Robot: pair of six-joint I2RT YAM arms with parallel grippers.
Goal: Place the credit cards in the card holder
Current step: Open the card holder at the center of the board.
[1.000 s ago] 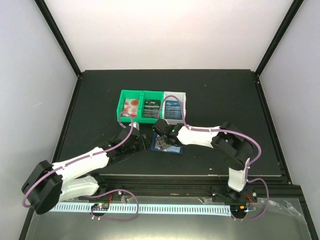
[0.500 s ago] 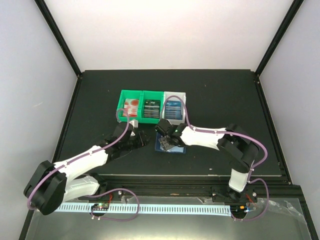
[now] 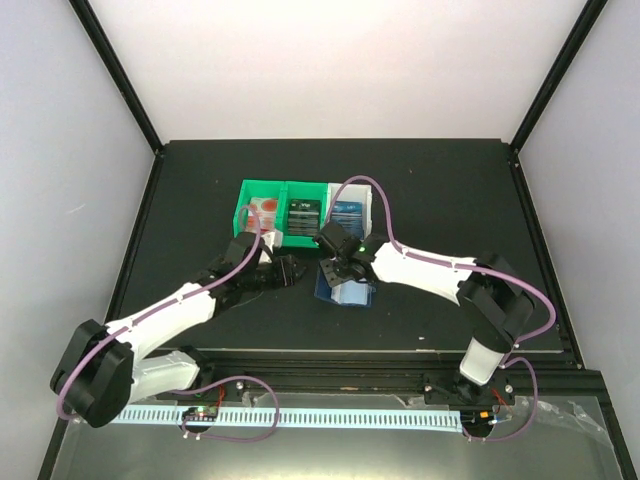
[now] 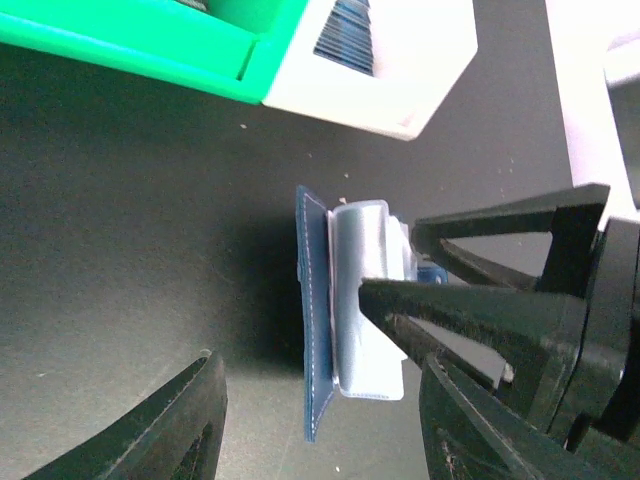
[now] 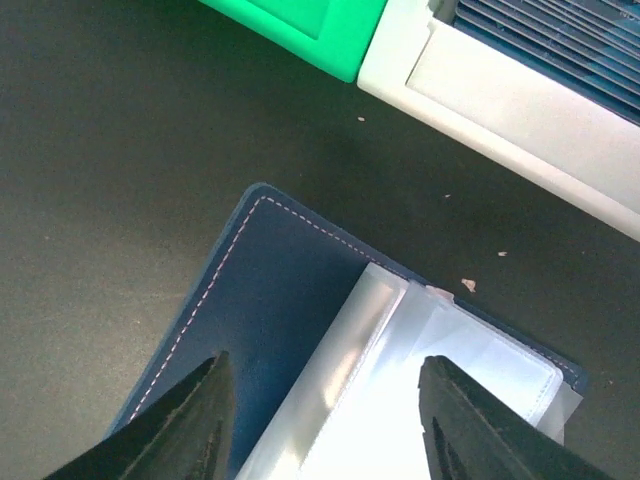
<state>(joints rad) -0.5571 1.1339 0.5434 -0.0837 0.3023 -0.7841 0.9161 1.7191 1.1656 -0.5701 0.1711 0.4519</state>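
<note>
The card holder (image 3: 347,290) lies open on the table in front of the bin, dark blue cover with clear pale sleeves (image 5: 430,385) on top. My right gripper (image 3: 343,263) hovers just over its back edge, open and empty (image 5: 325,425). My left gripper (image 3: 284,272) is open and empty just left of the holder, which shows edge-on in the left wrist view (image 4: 322,330). The credit cards stand in the green-and-white bin (image 3: 243,215): red-and-white ones (image 3: 265,211) left, dark ones (image 3: 303,215) middle, blue ones (image 3: 347,217) right.
The bin's green wall (image 5: 300,25) and white end compartment (image 5: 520,95) stand close behind the holder. The right gripper's black fingers (image 4: 480,300) fill the right of the left wrist view. A raised black frame edges the table.
The right gripper has lifted straight up and is still over the holder, whose pale sleeves now show. The left gripper has moved right, closer to the holder.
</note>
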